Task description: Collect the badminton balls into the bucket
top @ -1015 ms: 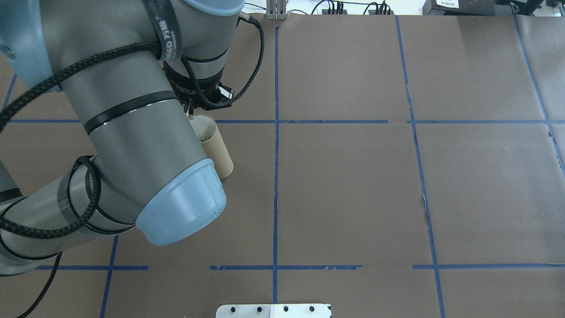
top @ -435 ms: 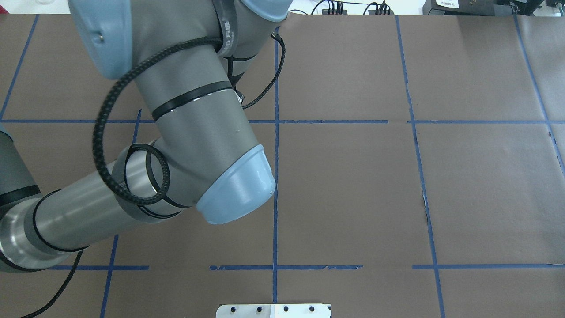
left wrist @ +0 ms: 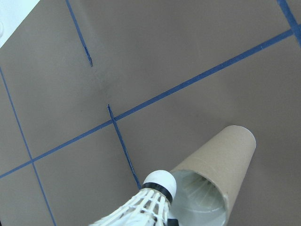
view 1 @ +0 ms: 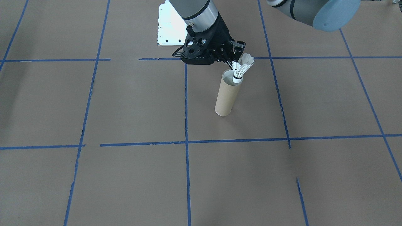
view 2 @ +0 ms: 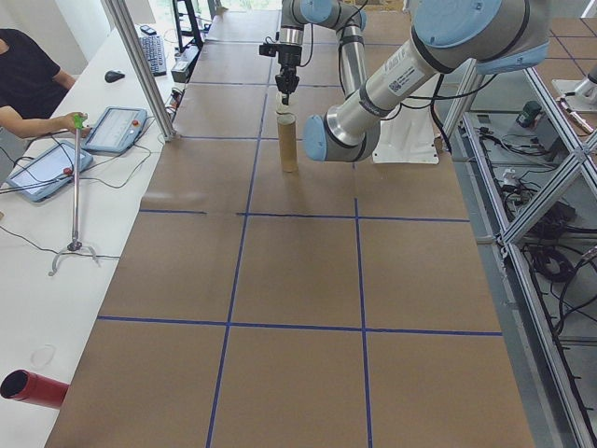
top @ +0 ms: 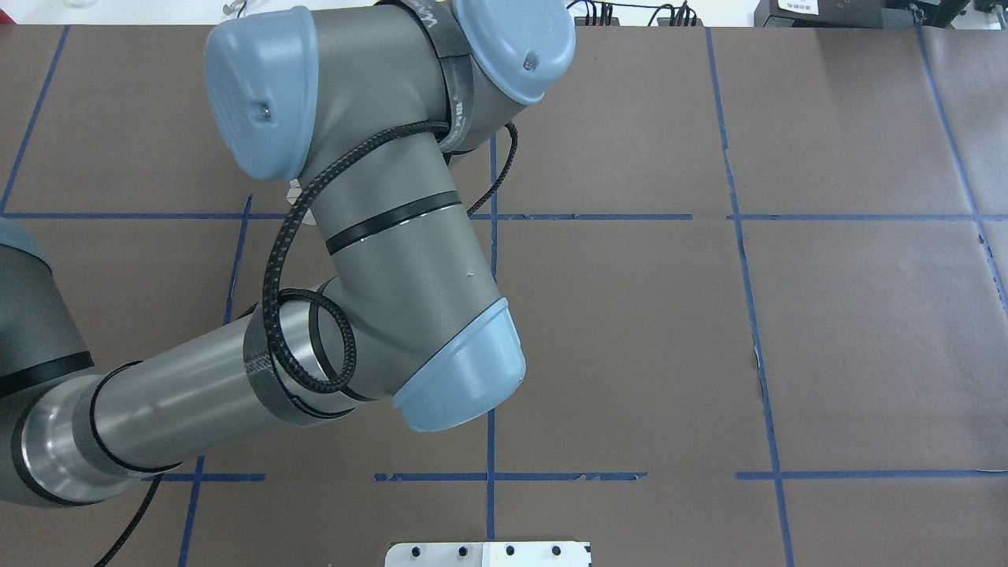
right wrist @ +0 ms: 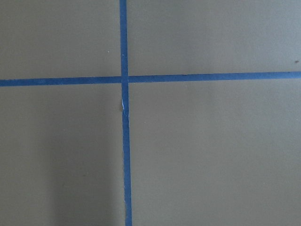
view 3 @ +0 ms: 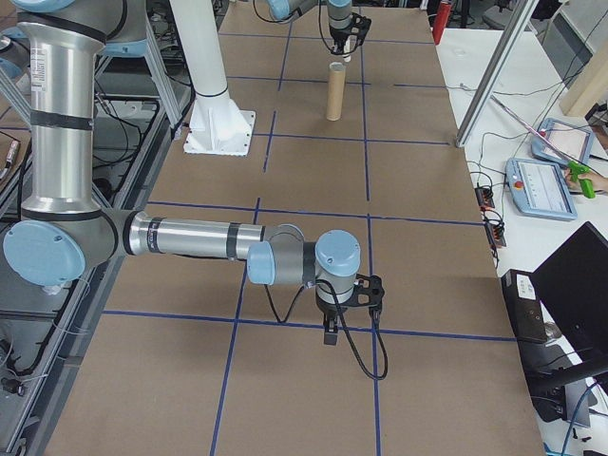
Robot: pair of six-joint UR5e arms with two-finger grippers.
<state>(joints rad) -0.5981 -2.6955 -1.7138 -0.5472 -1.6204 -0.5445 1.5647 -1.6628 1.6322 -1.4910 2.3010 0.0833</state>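
Two blue tape lines (right wrist: pixel 123 79) cross (upper left) on brown table paper (right wrist: pixel 211 150).

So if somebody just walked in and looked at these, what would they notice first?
Probably the white feather shuttlecock held cork-down by the left end effector, right over the open top of the tall cardboard tube standing upright near the middle of the brown table. In the overhead view the big grey and blue left arm blocks most of that.
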